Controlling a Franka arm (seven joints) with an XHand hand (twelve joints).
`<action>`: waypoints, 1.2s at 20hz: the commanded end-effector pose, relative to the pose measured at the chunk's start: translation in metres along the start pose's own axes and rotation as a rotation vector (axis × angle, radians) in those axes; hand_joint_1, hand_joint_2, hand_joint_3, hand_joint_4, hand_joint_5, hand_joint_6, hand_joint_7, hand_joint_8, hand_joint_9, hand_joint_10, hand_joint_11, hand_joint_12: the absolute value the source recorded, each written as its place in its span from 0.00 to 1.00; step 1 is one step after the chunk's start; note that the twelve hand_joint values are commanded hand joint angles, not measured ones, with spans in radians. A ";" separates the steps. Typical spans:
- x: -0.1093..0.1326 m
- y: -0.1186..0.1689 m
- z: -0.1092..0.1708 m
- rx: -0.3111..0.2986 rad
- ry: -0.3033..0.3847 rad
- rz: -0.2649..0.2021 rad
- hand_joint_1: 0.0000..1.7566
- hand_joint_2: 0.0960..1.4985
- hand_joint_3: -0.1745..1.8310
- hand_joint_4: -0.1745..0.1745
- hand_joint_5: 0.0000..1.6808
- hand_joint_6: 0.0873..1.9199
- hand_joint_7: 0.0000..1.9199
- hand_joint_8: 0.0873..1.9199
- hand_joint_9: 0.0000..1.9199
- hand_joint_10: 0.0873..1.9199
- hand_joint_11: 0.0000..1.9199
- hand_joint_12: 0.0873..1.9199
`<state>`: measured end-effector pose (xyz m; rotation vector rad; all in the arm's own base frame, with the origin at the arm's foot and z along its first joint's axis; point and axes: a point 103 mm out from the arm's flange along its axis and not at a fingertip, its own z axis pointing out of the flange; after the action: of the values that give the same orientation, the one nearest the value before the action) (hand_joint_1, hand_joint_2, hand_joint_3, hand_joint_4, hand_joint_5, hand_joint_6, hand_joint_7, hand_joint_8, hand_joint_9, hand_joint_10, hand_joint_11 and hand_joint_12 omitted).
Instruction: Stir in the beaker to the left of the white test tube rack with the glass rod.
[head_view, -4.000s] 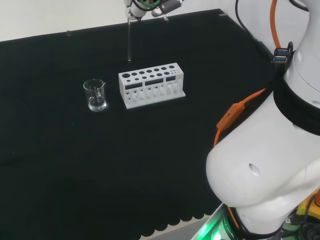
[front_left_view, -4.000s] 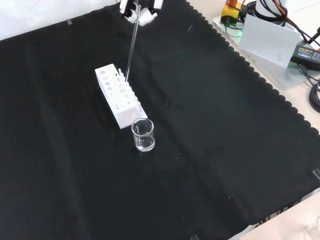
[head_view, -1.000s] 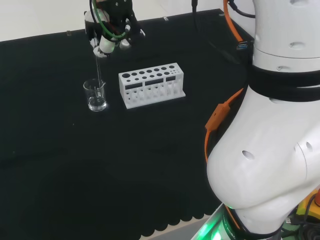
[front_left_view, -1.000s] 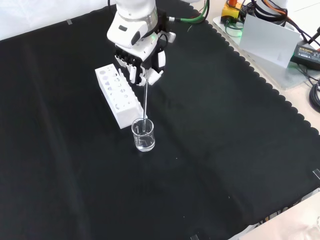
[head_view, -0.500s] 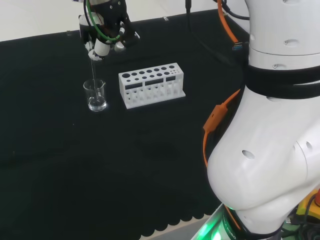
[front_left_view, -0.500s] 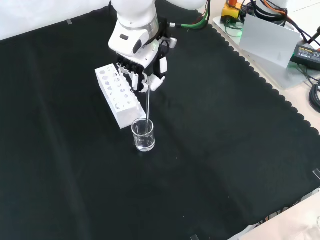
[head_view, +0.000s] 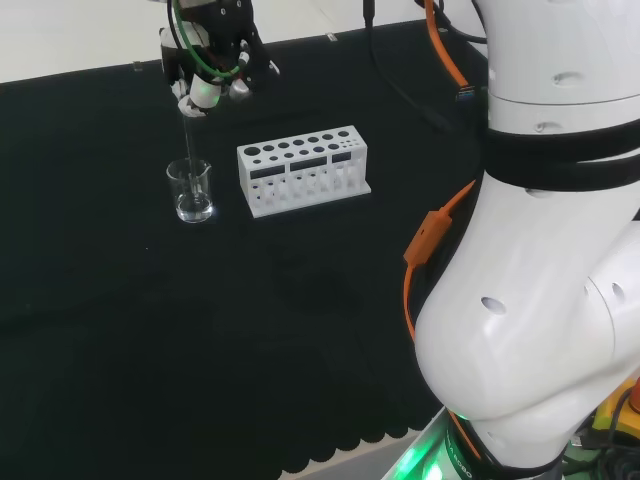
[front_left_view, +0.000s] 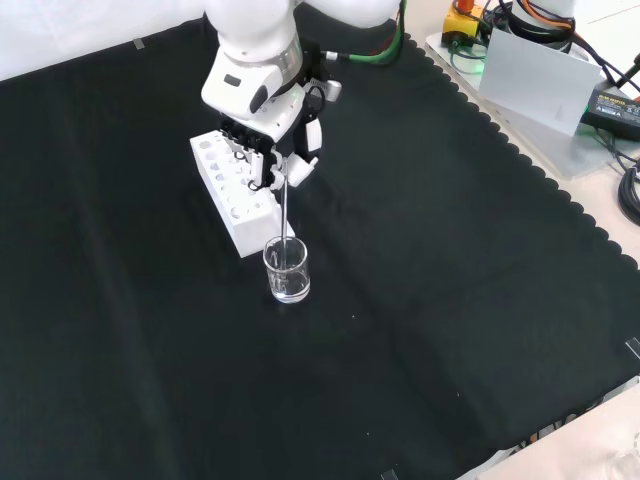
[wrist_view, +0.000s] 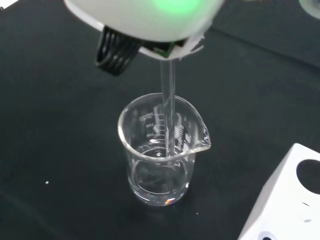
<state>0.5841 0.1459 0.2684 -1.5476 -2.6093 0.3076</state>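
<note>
The hand (front_left_view: 270, 150) is pinching the top of the glass rod (front_left_view: 286, 215) between curled fingers and holding it nearly upright, so that its lower end is dipping into the glass beaker (head_view: 190, 190) without touching the spout. The beaker is standing just beside the short end of the white test tube rack (head_view: 304, 169), holding what looks like a little clear liquid. One rod, one beaker and one rack are sitting on the black cloth (front_left_view: 450, 300).

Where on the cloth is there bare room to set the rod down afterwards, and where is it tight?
Front view: bare black cloth lies right of and below the beaker. It is crowded where the beaker stands close beside the white rack, with the hand and glass rod above.
</note>
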 end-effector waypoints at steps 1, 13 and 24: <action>-0.016 0.000 0.006 0.008 0.007 0.002 0.68 0.32 0.58 0.00 0.70 0.51 0.86 0.30 0.97 0.14 0.90 0.38; 0.017 -0.014 0.006 0.024 -0.012 -0.028 0.68 0.32 0.58 0.00 0.70 0.51 0.86 0.30 0.97 0.14 0.90 0.38; 0.001 0.020 0.005 0.026 0.023 -0.041 0.68 0.32 0.58 0.00 0.70 0.51 0.86 0.30 0.97 0.14 0.90 0.38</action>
<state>0.5786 0.1602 0.2642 -1.4923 -2.6212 0.3235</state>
